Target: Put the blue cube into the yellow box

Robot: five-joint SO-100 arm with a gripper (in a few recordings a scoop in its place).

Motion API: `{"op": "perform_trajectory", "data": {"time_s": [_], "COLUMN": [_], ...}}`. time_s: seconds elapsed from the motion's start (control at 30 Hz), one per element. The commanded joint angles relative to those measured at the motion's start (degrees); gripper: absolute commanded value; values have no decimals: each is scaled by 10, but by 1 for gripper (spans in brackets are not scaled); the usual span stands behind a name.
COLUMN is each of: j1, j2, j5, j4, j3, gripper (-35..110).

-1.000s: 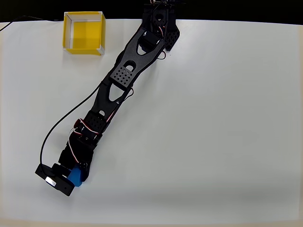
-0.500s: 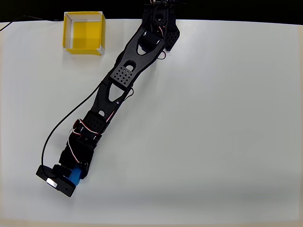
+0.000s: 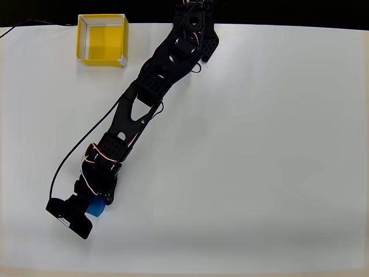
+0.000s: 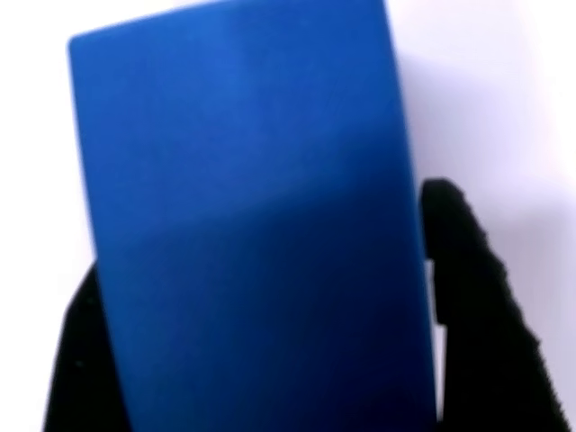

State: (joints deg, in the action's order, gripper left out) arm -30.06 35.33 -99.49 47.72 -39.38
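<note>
End effector [image 3: 92,203] clamped on blue cube [image 4: 252,234] | gripper no higher since prior frames, lift not yet begun | yellow box [image 3: 101,60] well apart across worktop [image 3: 259,144].

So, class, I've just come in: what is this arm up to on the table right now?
A black robot arm stretches across the white table to the lower left of the overhead view, and its gripper is shut on the blue cube. In the wrist view the cube sits between the two black fingers. The yellow box stands open-topped at the far top-left edge, with nothing in it yet.
</note>
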Motion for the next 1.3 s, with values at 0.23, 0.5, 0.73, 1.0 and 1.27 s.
{"op": "perform_trajectory", "data": {"time_s": [0.23, 0.5, 0.73, 1.0, 1.27], "j1": [-102, -230, -383, -546, -621], "j2": [487, 731, 850, 896, 922], "j5": [-11, -14, -9, -20, -16], "j4": [35, 60, 98, 127, 131], "j3": [-254, -511, -606, -668, -759], "gripper": [15, 15, 15, 15, 15]}}
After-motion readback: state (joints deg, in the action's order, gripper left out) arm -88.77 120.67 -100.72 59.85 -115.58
